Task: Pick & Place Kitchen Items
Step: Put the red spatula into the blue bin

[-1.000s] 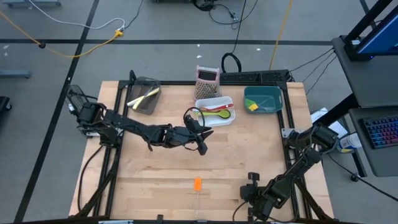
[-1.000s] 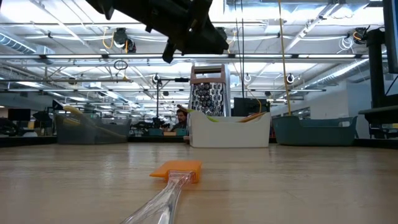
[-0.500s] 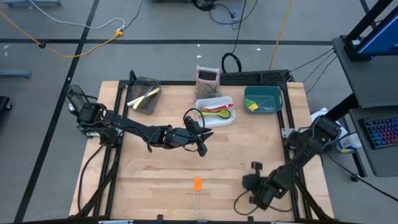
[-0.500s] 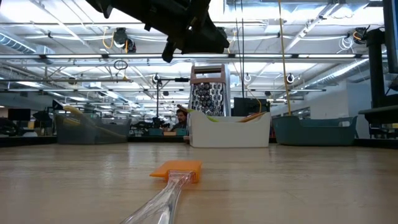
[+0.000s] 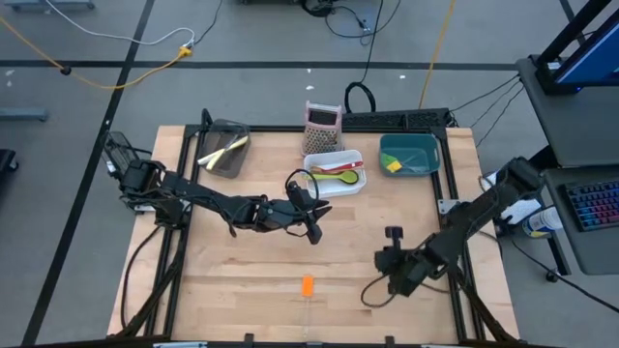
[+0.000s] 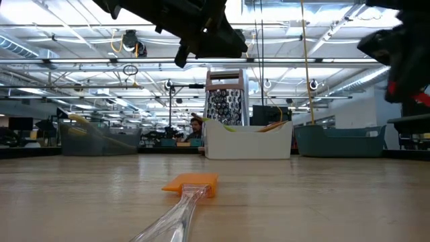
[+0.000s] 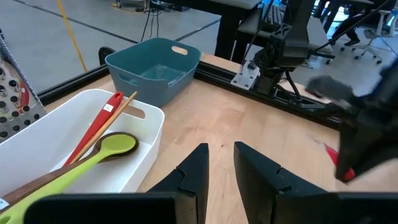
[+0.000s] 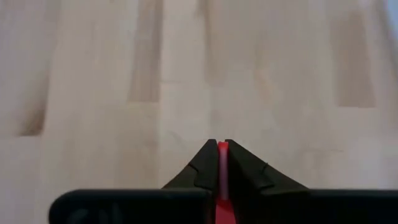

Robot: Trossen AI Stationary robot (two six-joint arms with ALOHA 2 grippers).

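- Seen from above: grey workshop floor with cables around a pale wooden table (image 5: 242,271) in a black frame.
- Along the far edge, from left to right: dark mesh bin (image 5: 224,148) with a yellow utensil (image 5: 223,149), upright box grater (image 5: 322,120), white bin (image 5: 334,184) with a green spoon (image 5: 337,178) and a red spoon (image 5: 340,166), teal bin (image 5: 408,155) with something yellow-green in one corner.
- Orange-headed spatula (image 5: 307,285) lying alone on the wood near the front edge, well apart from both arms.
- Left gripper (image 5: 314,230) stretched to mid-table, just in front of the white bin; right gripper (image 5: 392,235) over the wood right of the spatula, apart from it.
- Seen level with the tabletop: spatula's orange head (image 6: 192,183) flat on the wood, its clear handle (image 6: 168,222) running toward the camera; grater and white bin behind it; left arm hanging dark above; right arm blurred at the upper right edge, with a spot of red on it.
- Past the left wrist: left fingers (image 7: 194,171) slightly apart with nothing between them, hovering above the wood beside the white bin; green spoon, red spoon and a thin wooden stick inside that bin; teal bin beyond; blurred right arm farther off.
- Past the right wrist: right fingers (image 8: 205,163) pressed together on a thin red strip (image 8: 221,168), too narrow to identify; bare wood below.
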